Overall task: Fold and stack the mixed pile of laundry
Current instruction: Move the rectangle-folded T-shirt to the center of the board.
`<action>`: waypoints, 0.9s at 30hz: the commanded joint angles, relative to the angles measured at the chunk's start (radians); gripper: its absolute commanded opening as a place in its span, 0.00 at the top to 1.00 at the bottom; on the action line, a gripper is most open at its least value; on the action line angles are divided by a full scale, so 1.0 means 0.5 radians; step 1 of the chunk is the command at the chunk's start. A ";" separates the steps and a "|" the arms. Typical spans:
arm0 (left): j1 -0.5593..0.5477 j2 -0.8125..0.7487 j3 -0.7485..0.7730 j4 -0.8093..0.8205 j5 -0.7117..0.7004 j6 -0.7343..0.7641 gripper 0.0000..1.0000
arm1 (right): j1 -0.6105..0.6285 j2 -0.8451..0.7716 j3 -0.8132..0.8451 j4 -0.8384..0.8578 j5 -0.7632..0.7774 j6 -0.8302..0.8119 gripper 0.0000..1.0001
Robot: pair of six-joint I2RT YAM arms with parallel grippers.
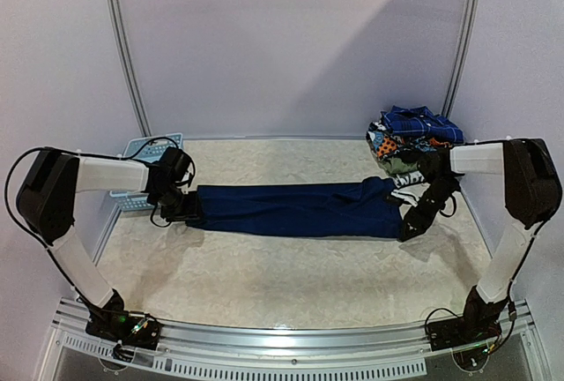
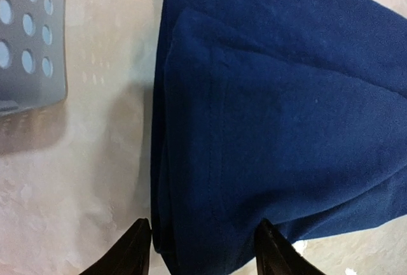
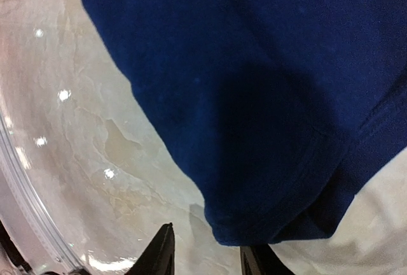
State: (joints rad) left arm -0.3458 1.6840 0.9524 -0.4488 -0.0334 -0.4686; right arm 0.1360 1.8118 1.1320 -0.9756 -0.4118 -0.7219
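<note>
Left gripper [image 2: 203,233] is wide astride the navy T-shirt [image 2: 286,128]; right gripper [image 3: 206,243] is narrow, and we fear it misses the hem just ahead.

Reads as a robotics lab test cell rather than a home: two robot arms [image 1: 106,174] bolted to a metal rail [image 1: 291,343] at the near edge of a marble-patterned table [image 1: 264,284], black cables [image 1: 10,189] looping along them. Closed in by plain pale walls [image 1: 291,46] and straight metal poles [image 1: 123,46]. Stocked with a laundry pile [image 1: 414,138] and a light-blue plastic basket [image 1: 137,147] at the table's far corners.
</note>
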 commanded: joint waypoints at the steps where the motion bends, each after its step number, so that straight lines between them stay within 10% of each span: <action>1: 0.036 0.077 0.063 0.051 0.003 -0.003 0.44 | -0.017 0.067 0.091 0.012 -0.079 -0.025 0.74; 10: 0.109 0.157 0.112 0.071 0.041 0.053 0.55 | -0.166 0.225 0.275 -0.139 -0.132 -0.036 0.98; 27: 0.180 0.091 0.048 -0.069 0.190 0.038 0.92 | -0.230 0.447 0.406 -0.379 -0.118 -0.083 1.00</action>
State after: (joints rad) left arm -0.2733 1.7615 1.0035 -0.4393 0.0406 -0.4408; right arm 0.0231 2.0132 1.3300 -1.1389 -0.4885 -0.7506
